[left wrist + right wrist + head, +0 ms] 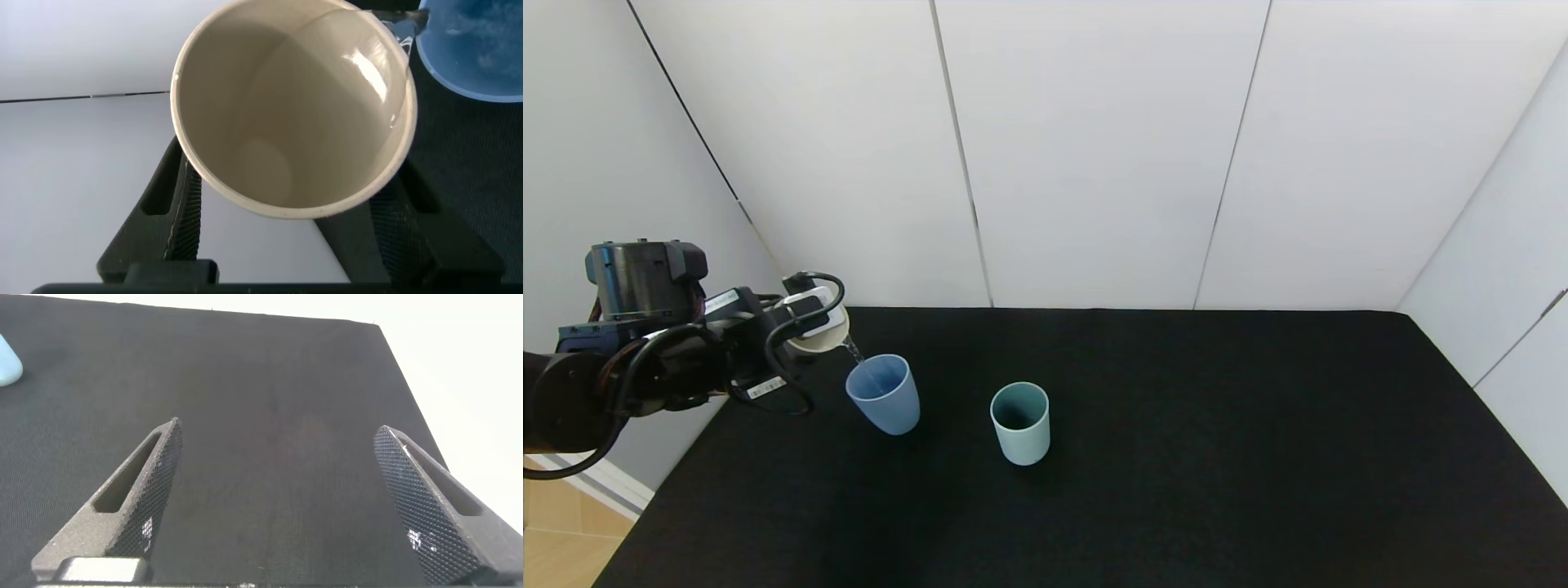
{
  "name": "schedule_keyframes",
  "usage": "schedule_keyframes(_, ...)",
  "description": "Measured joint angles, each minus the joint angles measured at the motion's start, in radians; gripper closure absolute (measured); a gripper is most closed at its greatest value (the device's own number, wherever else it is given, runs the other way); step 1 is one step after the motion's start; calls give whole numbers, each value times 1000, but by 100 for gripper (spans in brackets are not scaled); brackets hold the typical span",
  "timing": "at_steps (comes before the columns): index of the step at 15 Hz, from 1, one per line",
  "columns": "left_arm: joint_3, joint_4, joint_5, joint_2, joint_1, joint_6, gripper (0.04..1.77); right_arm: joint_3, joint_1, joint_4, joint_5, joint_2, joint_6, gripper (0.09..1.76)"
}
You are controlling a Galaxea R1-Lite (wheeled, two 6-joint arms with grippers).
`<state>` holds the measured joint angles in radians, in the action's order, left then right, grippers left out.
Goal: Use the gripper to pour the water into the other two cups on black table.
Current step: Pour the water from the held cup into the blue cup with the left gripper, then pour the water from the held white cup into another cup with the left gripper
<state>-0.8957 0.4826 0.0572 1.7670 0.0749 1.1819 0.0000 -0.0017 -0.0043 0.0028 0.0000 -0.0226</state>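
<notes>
Black table (1258, 457): matte dark surface bordered by white wall panels (1094, 147) at the far side and both flanks.

Left gripper (810, 320): at the far left of the table, raised above it, fingers (176, 208) clamped on either side of a cream-beige cup (823, 333). The cup lies tipped well over, its long axis near horizontal, mouth pointing right toward the blue cup, base toward the arm. The left wrist view looks straight into its open mouth (290, 106); a sheen lies along the lower lip.

Water (853, 351): a thin clear stream leaving the lip of the beige cup and falling into the blue cup just beside it to the right.

Blue cup (884, 394): upright on the table at left, mouth up, directly under the stream; rippled water shows inside it in the left wrist view (478, 45).

Teal-green cup (1020, 422): upright, mouth up, to the right of the blue cup and slightly nearer, apart from it.

Right gripper (278, 506): over bare table on the right, fingers spread wide, holding nothing.
</notes>
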Motion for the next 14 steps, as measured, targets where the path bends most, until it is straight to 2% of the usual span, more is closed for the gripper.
schedule_keyframes(4, 10, -1, -6, -1, 4, -26, 62, 0, 0, 0, 0, 0, 0, 14)
schedule_keyframes(10, 32, -14, -20, -7, 10, -241, 62, 0, 0, 0, 0, 0, 0, 14)
schedule_keyframes(12, 32, -19, -22, -22, 5, -275, 62, 0, 0, 0, 0, 0, 0, 14)
schedule_keyframes(14, 23, -88, -35, -51, 1, -279, 62, 0, 0, 0, 0, 0, 0, 14)
